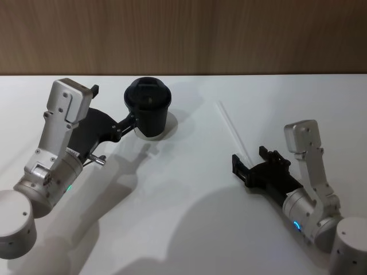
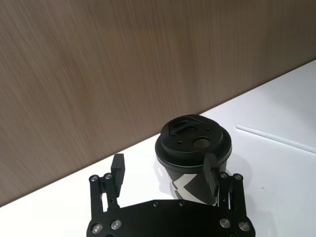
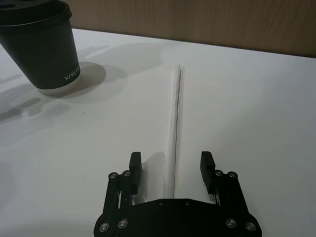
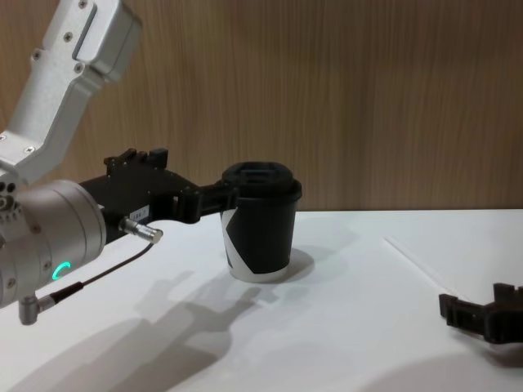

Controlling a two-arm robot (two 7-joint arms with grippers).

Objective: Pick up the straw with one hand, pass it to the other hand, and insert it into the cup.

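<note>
The place looks like a robotics lab or test station, not a home. A plain white table [image 1: 189, 172] stands against a wood-grain wall panel [image 1: 183, 34]. The left arm [image 1: 54, 149] and right arm [image 1: 311, 157] of a silver robot reach over it, with a paper cup [image 1: 148, 109] and a straw [image 1: 232, 129] set out on top.

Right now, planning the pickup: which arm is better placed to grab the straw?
Right. The right gripper is open with one end of the straw between its fingers; the left gripper sits open by the cup, farther from it.
</note>
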